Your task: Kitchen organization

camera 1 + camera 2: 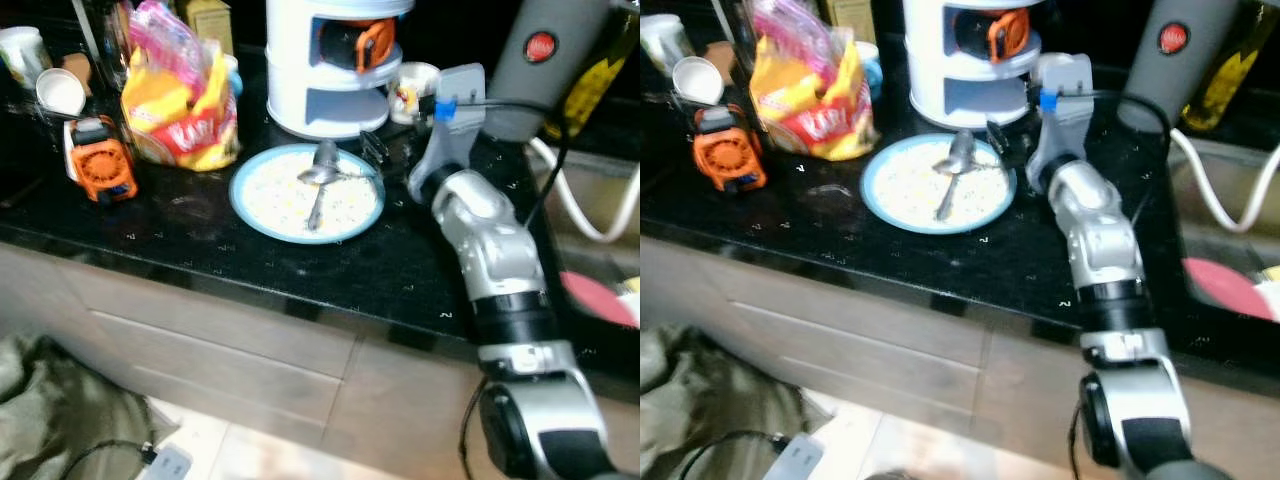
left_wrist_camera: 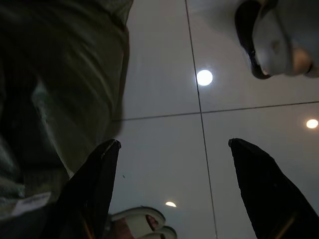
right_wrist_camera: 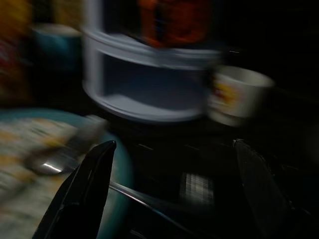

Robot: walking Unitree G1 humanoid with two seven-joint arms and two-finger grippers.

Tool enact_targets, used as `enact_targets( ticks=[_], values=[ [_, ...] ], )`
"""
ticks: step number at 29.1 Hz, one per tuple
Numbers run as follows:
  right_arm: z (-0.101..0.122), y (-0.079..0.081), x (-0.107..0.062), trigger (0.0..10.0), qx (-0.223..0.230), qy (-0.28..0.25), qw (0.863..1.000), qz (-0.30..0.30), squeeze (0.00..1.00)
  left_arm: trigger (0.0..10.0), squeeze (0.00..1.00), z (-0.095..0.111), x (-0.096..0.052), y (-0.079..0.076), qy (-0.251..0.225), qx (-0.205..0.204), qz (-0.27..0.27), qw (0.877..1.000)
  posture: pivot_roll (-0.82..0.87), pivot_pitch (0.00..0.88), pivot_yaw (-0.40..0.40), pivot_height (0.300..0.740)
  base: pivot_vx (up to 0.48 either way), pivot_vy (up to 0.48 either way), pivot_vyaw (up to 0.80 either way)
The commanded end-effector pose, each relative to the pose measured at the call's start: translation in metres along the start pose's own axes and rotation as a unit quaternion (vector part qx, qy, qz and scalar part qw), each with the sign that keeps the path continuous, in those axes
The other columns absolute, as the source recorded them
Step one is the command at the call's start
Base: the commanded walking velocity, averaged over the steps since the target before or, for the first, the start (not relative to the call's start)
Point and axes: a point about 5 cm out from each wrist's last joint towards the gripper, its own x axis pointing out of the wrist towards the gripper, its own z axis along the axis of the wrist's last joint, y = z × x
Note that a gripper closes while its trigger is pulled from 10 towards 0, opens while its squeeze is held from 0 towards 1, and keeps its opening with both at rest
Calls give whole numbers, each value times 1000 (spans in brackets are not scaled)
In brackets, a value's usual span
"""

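Observation:
A blue-rimmed speckled plate (image 1: 280,200) lies on the black counter (image 1: 200,250), and a metal spoon (image 1: 320,185) rests across it. My right gripper (image 1: 375,150) hovers just past the plate's right rim, open, with nothing between its fingers. In the right wrist view the right gripper (image 3: 172,144) points toward a white tiered rack (image 3: 144,94) and a white printed mug (image 3: 237,94), with the spoon (image 3: 55,159) off to one side. My left gripper (image 2: 174,142) hangs open above the tiled floor.
A yellow and red snack bag (image 1: 180,105), an orange device (image 1: 100,160) and a white cup (image 1: 60,90) crowd the counter's left. A grey flask (image 1: 540,60) with a white hose beside it stands at the right by a sink. Green cloth (image 1: 50,410) lies on the floor.

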Motion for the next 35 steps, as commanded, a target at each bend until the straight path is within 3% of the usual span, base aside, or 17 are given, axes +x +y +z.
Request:
enact_targets(
  ticks=[1,5,8,9,13,17,21,23,30,35],
  values=[
    [-4,3,0,10000,-16,14,1000,7,0,10000,0,2,0,-1,-1,-1,-2,1000,52,81,-32,740,0,0,0],
    [0,-3,-2,10000,-91,15,996,11,0,10000,0,2,0,-3,-1,-1,-4,1000,50,80,-35,740,0,0,0],
    [3,-6,-2,10000,-120,9,993,6,0,10000,0,2,0,-4,-1,0,-5,1000,49,82,-35,740,0,0,0],
    [9,-9,-3,10000,-161,-8,987,-3,0,10000,0,2,0,-5,-1,0,-6,1000,46,83,-36,740,0,0,0],
    [12,-6,-2,10000,-225,-17,974,11,0,10000,0,1,0,-5,0,1,-7,1000,46,83,-36,740,0,0,0],
    [-2,-1,-1,10000,-316,14,948,28,0,10000,0,0,0,-6,1,1,-8,1000,44,84,-39,740,0,0,0],
    [-7,3,-2,10000,-338,24,939,63,0,10000,0,-1,0,-6,3,2,-8,1000,52,88,-35,740,0,0,0],
    [-11,2,-2,10000,-366,33,927,76,0,10000,0,-3,0,-5,6,3,-7,1000,54,88,-35,740,0,0,0],
    [-11,-8,-1,10000,-382,40,921,71,0,10000,0,-4,0,-5,7,3,-6,1000,58,92,-32,740,0,0,0],
    [-15,-14,-5,10000,-393,59,912,99,0,10000,0,-4,0,-5,7,4,-8,1000,55,92,-33,740,0,0,0]
  ],
)
